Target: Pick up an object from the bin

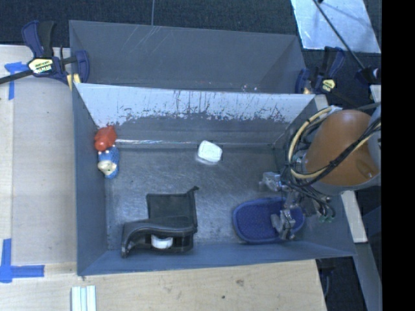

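Observation:
My gripper (284, 224) is low in the bin's front right corner, right over the right end of a flat blue oval thing (259, 221) that lies on the floor there. The metal fingers stand on or against that blue thing's edge. A black tape dispenser (164, 224) with a white roll in it lies at the front, left of the middle.
A small white block (209, 151) rests near the back wall at the middle. A little figure with a red top and a blue and yellow body (106, 149) lies in the back left corner. The arm, with its orange cover and cables, leans in from the right.

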Robot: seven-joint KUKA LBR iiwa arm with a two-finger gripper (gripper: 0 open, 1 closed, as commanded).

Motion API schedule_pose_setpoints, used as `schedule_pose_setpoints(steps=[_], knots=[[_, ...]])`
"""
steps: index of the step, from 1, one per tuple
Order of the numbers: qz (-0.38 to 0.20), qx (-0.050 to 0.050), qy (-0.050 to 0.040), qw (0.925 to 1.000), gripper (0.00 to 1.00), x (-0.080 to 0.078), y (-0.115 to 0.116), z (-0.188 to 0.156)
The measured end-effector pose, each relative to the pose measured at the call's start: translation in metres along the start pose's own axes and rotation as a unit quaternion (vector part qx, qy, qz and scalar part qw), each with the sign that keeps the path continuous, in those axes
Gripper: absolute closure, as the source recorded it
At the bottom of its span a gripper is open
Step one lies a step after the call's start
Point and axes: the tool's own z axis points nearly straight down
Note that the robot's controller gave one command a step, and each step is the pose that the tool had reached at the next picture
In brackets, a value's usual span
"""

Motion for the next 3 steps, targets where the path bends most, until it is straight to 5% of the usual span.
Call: schedule_pose_setpoints(steps=[1,2,3], knots=[[-0.208,-0.003,0.0017,0.978,0.0,-0.0038,-0.0371,0.0005],[-0.208,0.0,-0.0018,0.9781,1.0,-0.0058,-0.0396,-0.0006],[-0.207,-0.001,-0.0013,0.9783,0.0,-0.0054,-0.0388,0.0]])
